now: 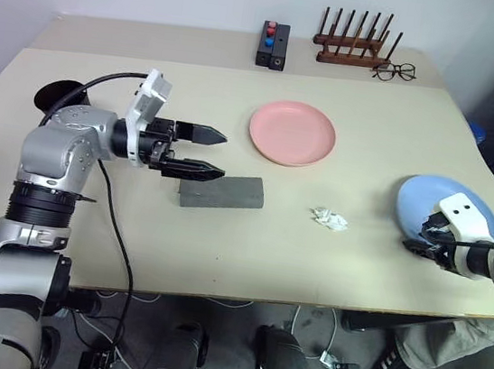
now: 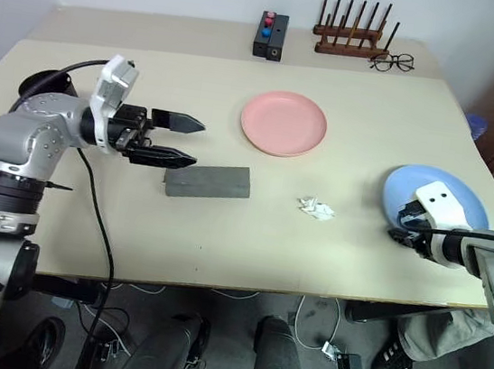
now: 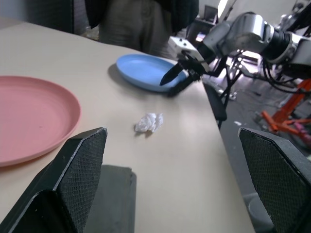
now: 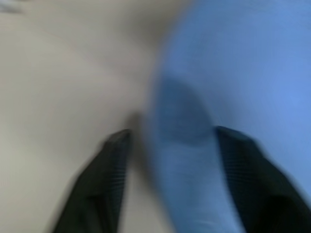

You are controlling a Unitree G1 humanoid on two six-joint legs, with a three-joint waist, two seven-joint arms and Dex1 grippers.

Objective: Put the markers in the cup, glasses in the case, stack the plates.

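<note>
The blue plate [image 1: 449,205] lies at the desk's [image 1: 221,245] right edge, its near rim between my right hand's [image 1: 426,240] fingers; I can't tell whether they grip it yet. I judge I'm lifting it onto the pink plate [image 1: 292,132] mid-desk. My left hand [image 1: 201,151] hangs wide and empty above the closed grey case [image 1: 221,191]

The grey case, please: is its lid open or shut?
Shut: the grey case lies flat and closed on the table, beside the open left gripper.
</note>
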